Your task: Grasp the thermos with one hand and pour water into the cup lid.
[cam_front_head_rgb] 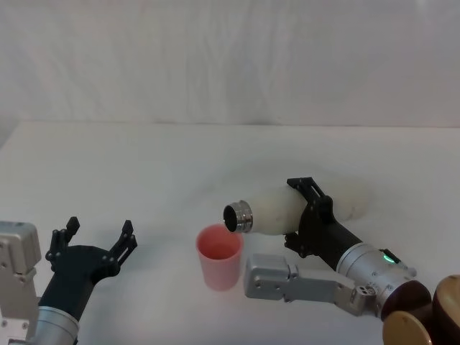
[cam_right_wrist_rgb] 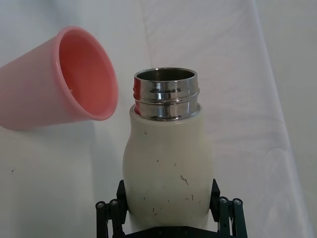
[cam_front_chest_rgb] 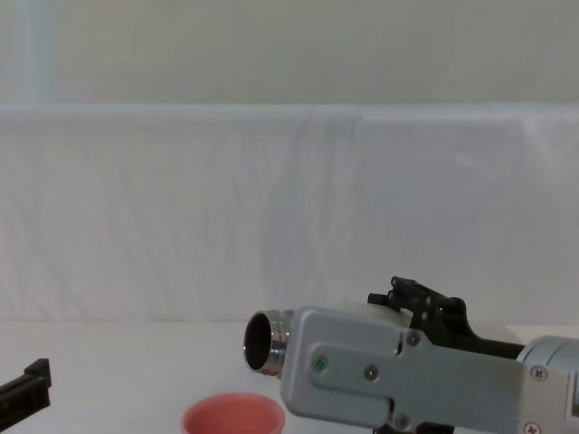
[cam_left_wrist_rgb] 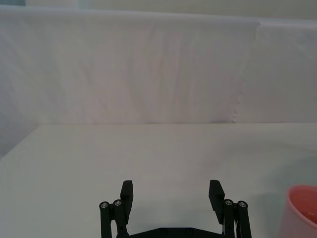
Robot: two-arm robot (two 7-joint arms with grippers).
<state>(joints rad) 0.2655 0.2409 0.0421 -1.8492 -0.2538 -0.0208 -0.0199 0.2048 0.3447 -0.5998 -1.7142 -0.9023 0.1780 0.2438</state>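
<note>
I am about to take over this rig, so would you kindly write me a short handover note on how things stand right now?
Right gripper: shut on the thermos, held off the table and tipped almost level, its open steel neck just above the rim of the cup lid.
Left gripper: open, idle at the robot's left, apart from the cup lid.
Cup lid: upright on the white table, front centre.
Done: thermos grasped, lifted, tilted into pouring pose.
Left: no water stream is visible and the cup lid looks dry inside; probably tilt further, pour, then set the thermos upright.
</note>
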